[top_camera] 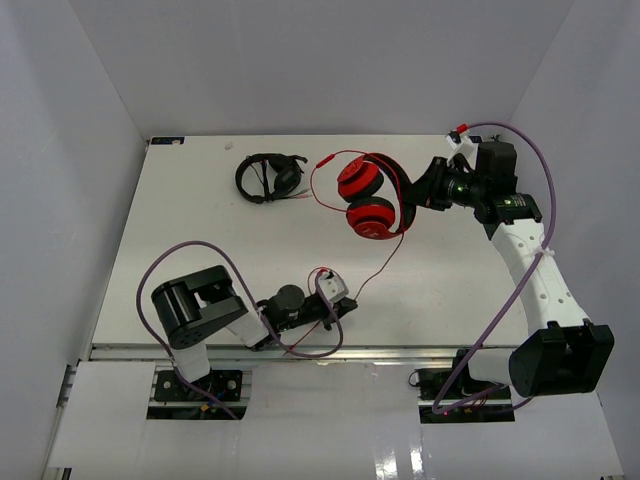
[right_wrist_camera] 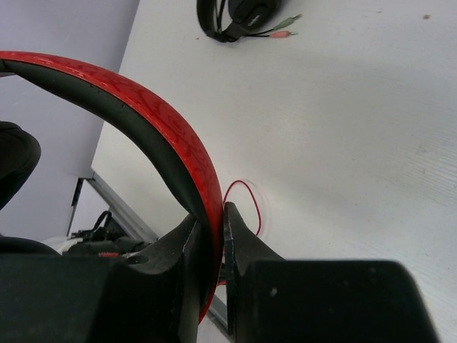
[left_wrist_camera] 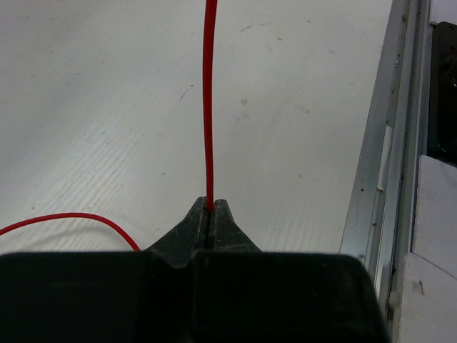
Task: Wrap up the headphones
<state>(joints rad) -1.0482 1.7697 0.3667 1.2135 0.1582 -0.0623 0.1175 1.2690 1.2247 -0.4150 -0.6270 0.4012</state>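
Note:
The red headphones (top_camera: pixel 366 198) hang over the back middle of the table, earcups side by side. My right gripper (top_camera: pixel 418 196) is shut on their red headband (right_wrist_camera: pixel 168 136), which passes between its two fingers in the right wrist view. From the headphones the thin red cable (top_camera: pixel 385 262) runs down to my left gripper (top_camera: pixel 347 302) near the front edge. In the left wrist view that gripper (left_wrist_camera: pixel 211 207) is shut on the cable (left_wrist_camera: pixel 208 100), which runs straight away from the fingertips. A loose loop of cable (left_wrist_camera: pixel 71 217) lies to the left.
Black headphones (top_camera: pixel 270 177) with pink and green plugs (right_wrist_camera: pixel 282 27) lie at the back left of the table. The table's metal front rail (left_wrist_camera: pixel 389 143) runs close in front of my left gripper. White walls enclose the table on three sides.

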